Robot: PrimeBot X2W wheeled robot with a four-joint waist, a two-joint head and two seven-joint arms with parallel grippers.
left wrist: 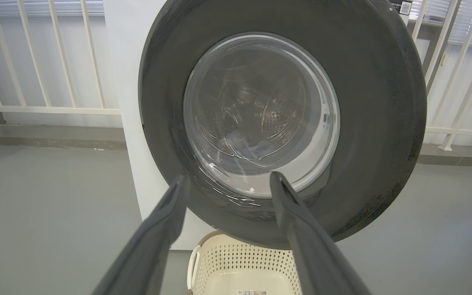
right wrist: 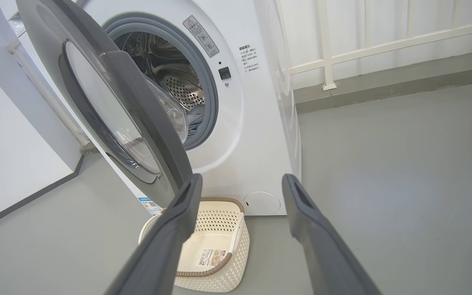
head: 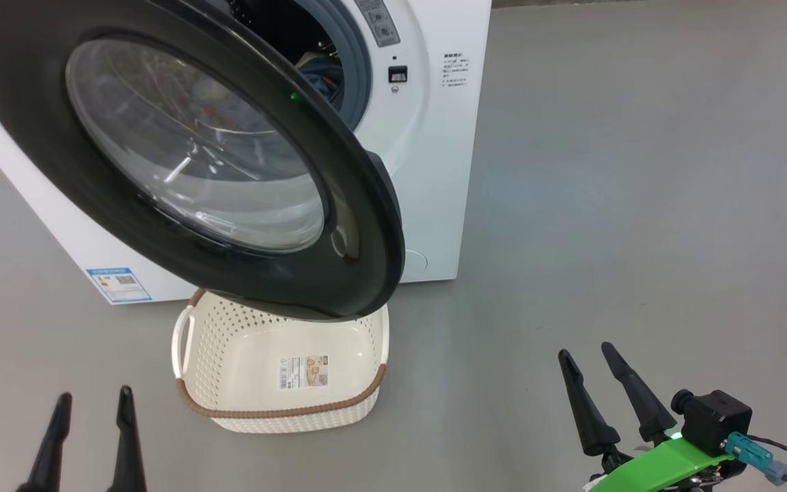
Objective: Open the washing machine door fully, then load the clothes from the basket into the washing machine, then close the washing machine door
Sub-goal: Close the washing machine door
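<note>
My left gripper (head: 94, 395) is showing closest, at the lower left of the head view, and my right gripper (head: 585, 350) at the lower right. Both are standing with their dark fingers spread wide apart and are gripping nothing. Each one is hovering over the grey floor (head: 639, 205), apart from everything else.

Between them, a little further ahead, the basket (head: 284, 424) is sitting on the floor just in front of the washing machine (head: 434, 171). Its bottom is showing plainly, with the label sticker (head: 303, 371) on it.

The washing machine door (head: 188, 150) is standing partly open, hinged on my left side and swinging out toward me. In the head view its lower edge is covering the far rim of the basket. My left fingers are pointing straight at its glass window, and my right fingers are pointing toward the basket and the free edge of the door.

The clothes (head: 320, 76) are lying inside the machine: blue fabric is showing low in the opening, behind the grey-blue gasket (head: 359, 61), on the bottom of the steel drum (right wrist: 174, 82). I cannot tell how many pieces are lying there.

A blue sticker (head: 119, 284) is sitting low on the white front at my left, and a round flap (right wrist: 262, 202) low at my right. A white railing (left wrist: 47, 110) is running behind the machine.
</note>
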